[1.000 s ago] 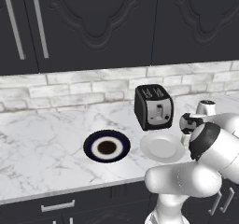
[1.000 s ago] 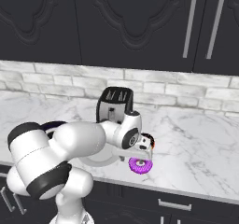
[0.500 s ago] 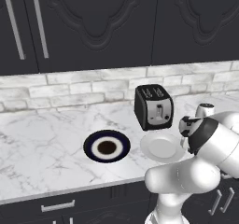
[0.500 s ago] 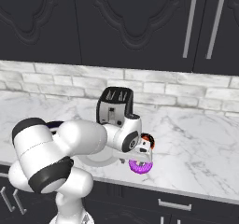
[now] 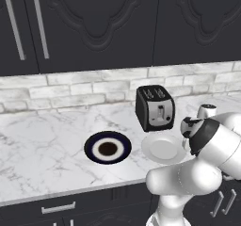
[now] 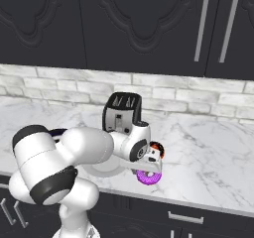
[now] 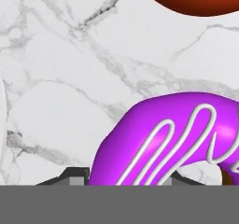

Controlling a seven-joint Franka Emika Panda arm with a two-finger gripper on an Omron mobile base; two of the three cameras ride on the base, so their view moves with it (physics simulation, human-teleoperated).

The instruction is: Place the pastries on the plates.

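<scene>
The tool [image 6: 149, 171] is reaching down at the front edge of the marble bench [image 6: 208, 152], and its fingers are pinching the purple donut [image 6: 148, 177], which is sitting on the bench surface beneath it. In the hand view the purple donut [image 7: 172, 139], iced with pale squiggles, is sitting right against the fingertips, with the marble showing around it. The red-orange donut [image 6: 157, 148] is lying just behind the tool on the bench, near the purple one.

The white plate [image 5: 163, 148] is resting in front of the black toaster [image 5: 154, 107] and is carrying nothing. The navy plate [image 5: 108, 147], with its white ring and brown centre, is lying to the left of it, also bare.
</scene>
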